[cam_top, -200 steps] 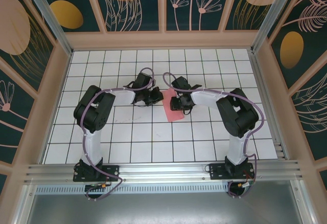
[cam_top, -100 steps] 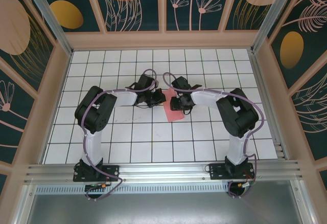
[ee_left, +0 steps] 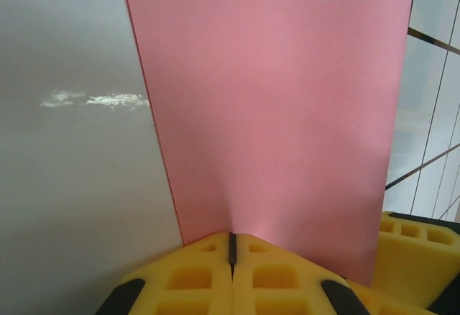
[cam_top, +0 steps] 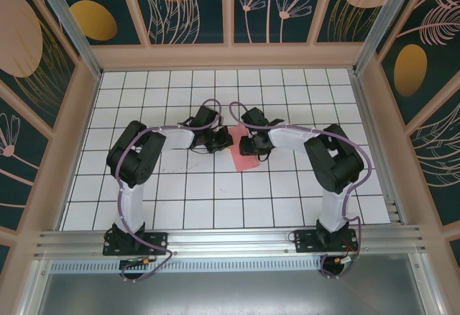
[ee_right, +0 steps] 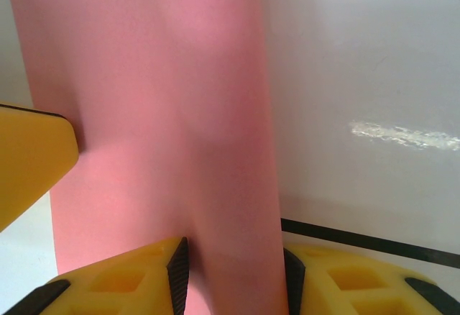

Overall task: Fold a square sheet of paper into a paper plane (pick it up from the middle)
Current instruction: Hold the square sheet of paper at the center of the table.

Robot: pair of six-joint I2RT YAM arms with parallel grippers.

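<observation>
The white gridded worktop [cam_top: 215,200] lies inside a frame of dark walls [cam_top: 187,6] painted with flowers. The left arm [cam_top: 135,158] and the right arm [cam_top: 332,158] rise from the near edge and bend inward. Their wrists meet a little beyond the worktop's middle, towards the far edge.

Between them is the pink sheet of paper [cam_top: 245,159]. Its near part rests on the worktop, and its far end lies beyond the fingers. The left gripper [cam_top: 227,139] reaches in from the left edge's side and the right gripper [cam_top: 249,142] from the right edge's side, the two just beside each other.

In the left wrist view, the left gripper's yellow pads [ee_left: 187,279] are pressed flat together. The sheet lies under their tips and fans out beyond them.

In the right wrist view, the right gripper's fingers [ee_right: 122,282] stand partway apart. A bowed fold of the sheet fills the gap and touches both pads, so the paper is gripped there.
</observation>
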